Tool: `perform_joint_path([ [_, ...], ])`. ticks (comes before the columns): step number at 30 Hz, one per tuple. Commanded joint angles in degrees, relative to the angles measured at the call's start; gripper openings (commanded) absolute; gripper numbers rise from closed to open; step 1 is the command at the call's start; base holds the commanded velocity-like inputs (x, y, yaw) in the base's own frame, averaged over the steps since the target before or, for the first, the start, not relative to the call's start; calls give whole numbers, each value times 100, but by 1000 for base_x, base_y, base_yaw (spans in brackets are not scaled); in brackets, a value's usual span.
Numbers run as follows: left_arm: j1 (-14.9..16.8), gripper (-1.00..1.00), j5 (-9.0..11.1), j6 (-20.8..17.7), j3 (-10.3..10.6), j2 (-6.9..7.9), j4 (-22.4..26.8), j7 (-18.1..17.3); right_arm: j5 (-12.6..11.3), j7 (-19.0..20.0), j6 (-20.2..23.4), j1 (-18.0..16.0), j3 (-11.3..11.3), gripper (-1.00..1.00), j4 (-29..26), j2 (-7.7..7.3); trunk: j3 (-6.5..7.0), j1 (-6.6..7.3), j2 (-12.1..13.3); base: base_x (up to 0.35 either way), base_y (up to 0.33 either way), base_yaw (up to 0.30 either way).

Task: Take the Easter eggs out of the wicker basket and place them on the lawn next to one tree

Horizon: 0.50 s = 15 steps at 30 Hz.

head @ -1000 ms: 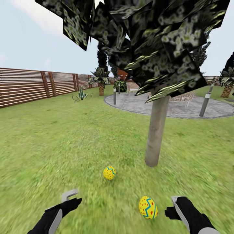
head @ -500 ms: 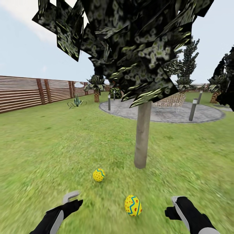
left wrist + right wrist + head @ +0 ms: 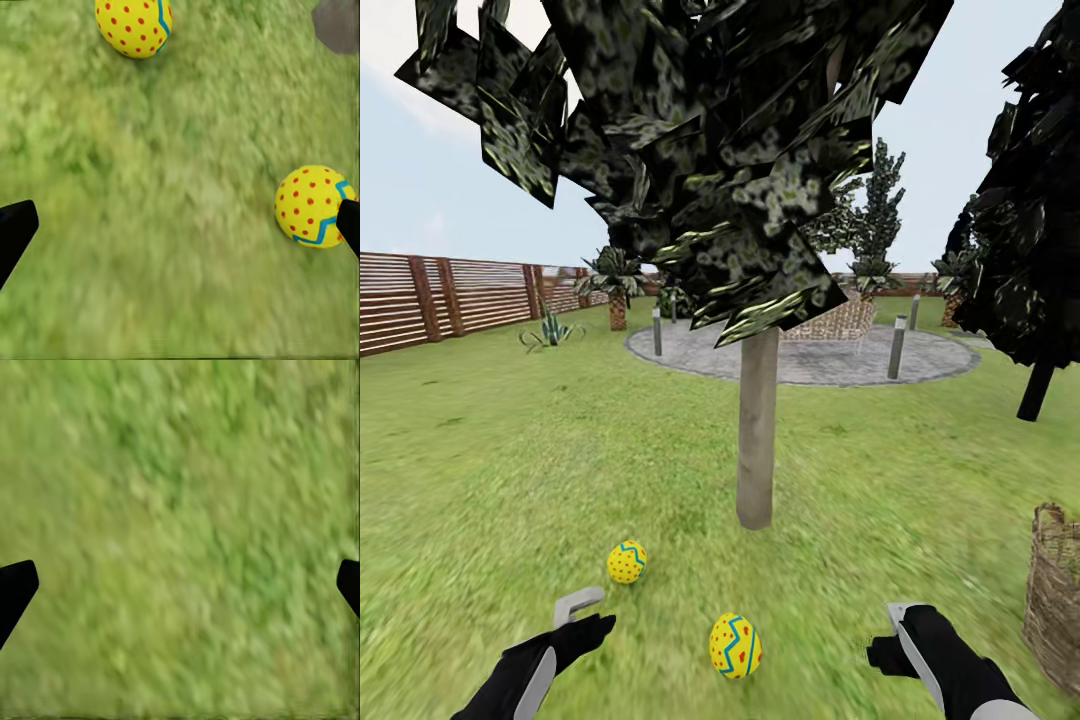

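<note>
- View swung right since earlier frame; basket [image 3: 1056, 598] now at 4 o'clock edge.
- Eggs: one [image 3: 626, 562] at 7 o'clock of tree [image 3: 757, 430], near trunk; second [image 3: 735, 646] at 6 o'clock, both on lawn [image 3: 510, 450].
- Left end effector [image 3: 585, 612]: spread wide, empty.
- Right end effector [image 3: 895, 640]: spread wide, empty, over grass.

A fenced garden: lawn [image 3: 510, 450], tree [image 3: 757, 440], slatted fence [image 3: 450, 300], paved patio [image 3: 810, 358].
</note>
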<state>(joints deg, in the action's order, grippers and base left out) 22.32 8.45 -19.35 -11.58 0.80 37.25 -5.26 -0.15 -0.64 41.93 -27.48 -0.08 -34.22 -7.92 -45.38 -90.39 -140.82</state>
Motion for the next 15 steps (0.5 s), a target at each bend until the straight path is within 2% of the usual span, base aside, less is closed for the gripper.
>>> perform_joint_path([
  [1, 0, 100, 43, -43, -20, -1, 11, -19, -3, -7, 25, -3, -1, 100, -5, 1, 15, 25, 38, -151, -16, -268],
  [4, 0, 100, 43, -43, -20, -1, 11, -19, -3, -7, 23, -3, -1, 100, -5, 1, 81, 91, 159, -153, -90, -268],
  [8, 0, 100, 24, -43, -12, -32, 11, -19, -3, -7, 18, -3, -1, 100, -5, 5, 167, 179, 319, -35, -269, -251],
  [10, 0, 100, -101, -43, -15, -51, 11, -19, -3, -7, 17, -3, -1, 100, -5, 4, 210, 223, 399, -7, -303, -242],
  [13, 0, 100, -464, -43, -23, -145, 5, -19, -3, -7, 17, -3, -1, 100, -5, 9, 273, 289, 520, -2, -309, -218],
  [15, 0, 100, -549, -22, -21, -179, -4, -19, -5, -7, 17, -3, -1, 100, -5, 10, 311, 333, 600, 0, -310, -118],
])
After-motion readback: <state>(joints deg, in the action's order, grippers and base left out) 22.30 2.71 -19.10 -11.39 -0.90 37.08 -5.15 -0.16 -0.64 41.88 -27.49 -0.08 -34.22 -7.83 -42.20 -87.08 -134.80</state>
